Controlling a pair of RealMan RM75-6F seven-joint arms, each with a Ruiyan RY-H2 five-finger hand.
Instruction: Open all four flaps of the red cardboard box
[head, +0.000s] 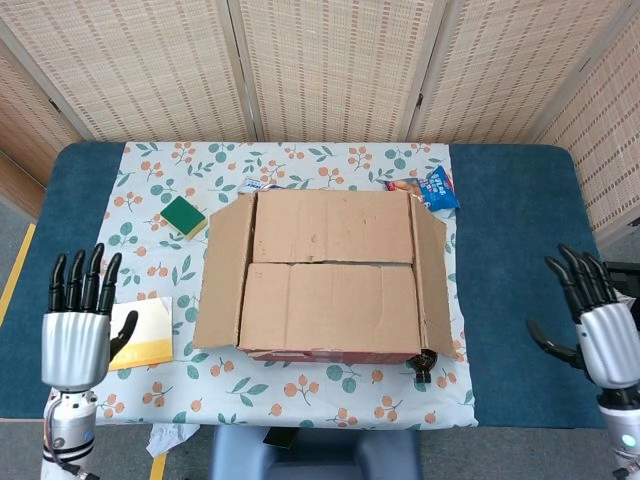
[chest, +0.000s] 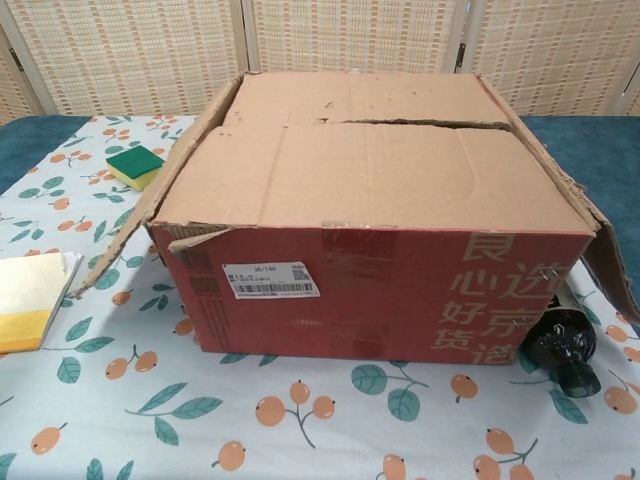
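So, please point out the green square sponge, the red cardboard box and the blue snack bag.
green square sponge (head: 184, 214), head view, middle of its green top.
red cardboard box (chest: 380, 300), chest view, its red front wall.
blue snack bag (head: 437, 188), head view, middle of the part visible behind the box.

Bare blue table (head: 520, 250) lies open right of the red box (chest: 380, 290); left, a sponge (head: 184, 215) and notepad (head: 145, 335) (both low) intrude.
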